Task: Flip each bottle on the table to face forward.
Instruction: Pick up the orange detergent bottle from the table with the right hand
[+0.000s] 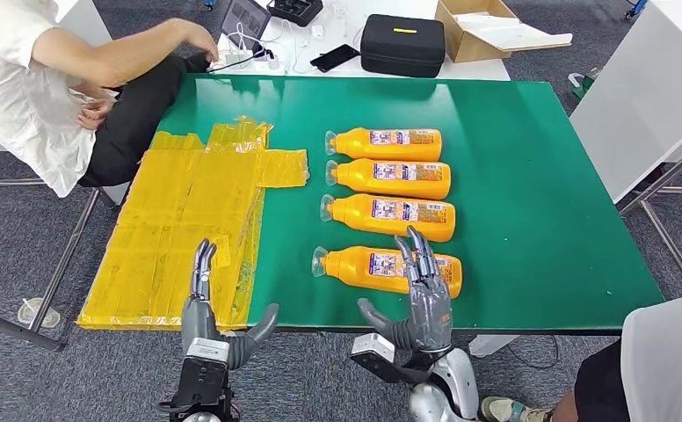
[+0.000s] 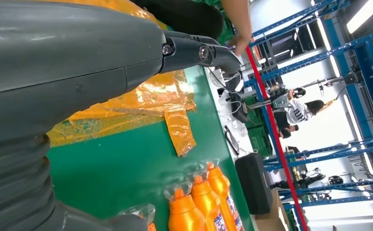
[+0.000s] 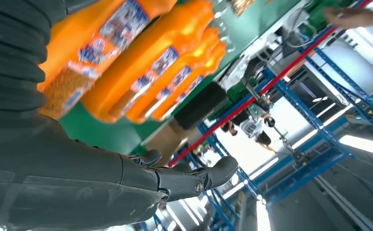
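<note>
Reaching for the nearest bottle (image 1: 388, 269).
We are advancing our empty, spread right hand (image 1: 424, 294); roll it squarely, label upward.

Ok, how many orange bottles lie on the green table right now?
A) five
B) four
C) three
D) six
B: the head view shows four orange bottles lying in a column on the green table, caps toward the yellow sheets, with the right hand over the nearest.
</note>
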